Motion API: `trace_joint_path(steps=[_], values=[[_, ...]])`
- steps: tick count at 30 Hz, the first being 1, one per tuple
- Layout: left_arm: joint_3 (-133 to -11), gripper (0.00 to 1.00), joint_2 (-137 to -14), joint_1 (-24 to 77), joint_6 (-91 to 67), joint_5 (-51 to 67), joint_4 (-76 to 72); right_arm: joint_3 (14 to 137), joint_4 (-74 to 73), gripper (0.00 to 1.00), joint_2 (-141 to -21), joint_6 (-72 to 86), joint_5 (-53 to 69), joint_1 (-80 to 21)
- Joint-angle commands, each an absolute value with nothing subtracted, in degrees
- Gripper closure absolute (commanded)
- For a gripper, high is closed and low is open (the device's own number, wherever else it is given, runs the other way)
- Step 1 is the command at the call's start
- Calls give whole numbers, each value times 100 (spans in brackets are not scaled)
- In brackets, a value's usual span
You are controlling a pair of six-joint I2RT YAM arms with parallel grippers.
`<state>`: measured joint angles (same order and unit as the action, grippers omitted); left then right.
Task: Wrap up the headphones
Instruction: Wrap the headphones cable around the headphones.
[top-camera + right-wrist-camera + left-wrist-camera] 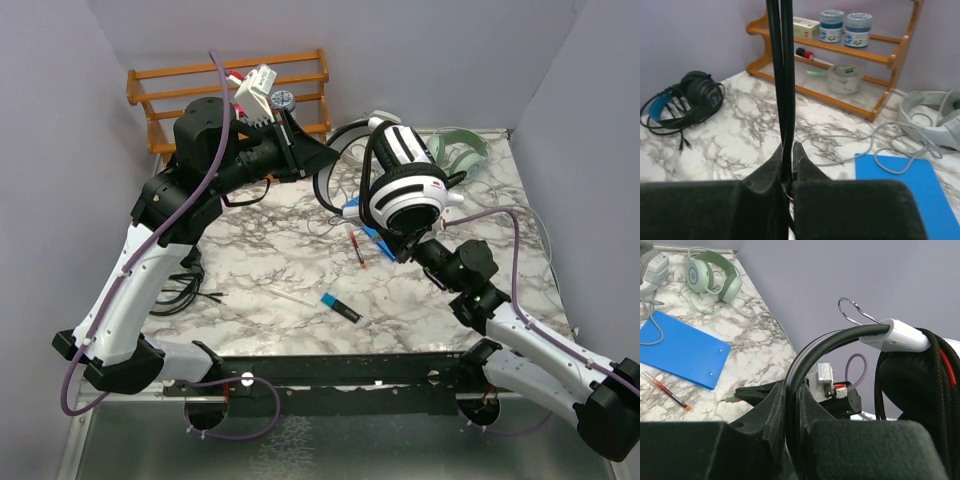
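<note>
The white-and-black headphones [405,180] hang in the air between both arms over the back of the marble table [270,260]. My left gripper [305,160] is shut on their black headband [807,355]; the band runs up between its fingertips [792,390] to a white yoke [895,335] and a black ear pad [920,390]. My right gripper [398,243] sits just under the ear cup and is shut [790,147] on their thin black cable [780,75], which rises straight up. The all-black pair [687,97] lies at the table's left. The pale grey-green pair [460,150] lies at the back right.
A wooden rack [230,85] with jars and a tape roll [845,77] stands at the back left. A blue pad [375,235] and a red pen [357,250] lie under the held headphones. A marker [340,307] lies near the front. A grey cable [865,145] trails across the table.
</note>
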<state>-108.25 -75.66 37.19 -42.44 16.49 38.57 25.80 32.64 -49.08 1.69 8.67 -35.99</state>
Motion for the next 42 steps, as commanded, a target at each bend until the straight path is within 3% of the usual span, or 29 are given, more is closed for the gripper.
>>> trace_joint_path(steps=[1,11,19,26,35,42], values=[[-10910,100,-7491,3717,-4574,1616,3349,2802,2989,98,-4921,518,1552,-3595],[-10191,100,-7865,3228,-4893,910,2874,2523,1689,99,-4001,1443,2386,-3697],[-9163,100,-7921,2716,-5218,-401,2725,2845,753,99,-4478,1808,2743,-4039],[-8441,100,-7740,2652,-5067,-2296,2742,3224,485,99,-4663,2070,2751,-4508],[-8012,100,-7892,2677,-3872,-3066,2771,5279,-1625,97,-5901,1790,2836,-4591],[-6658,100,-7425,3277,-4110,-3549,1976,5672,-737,95,-6637,2783,3004,-4594]])
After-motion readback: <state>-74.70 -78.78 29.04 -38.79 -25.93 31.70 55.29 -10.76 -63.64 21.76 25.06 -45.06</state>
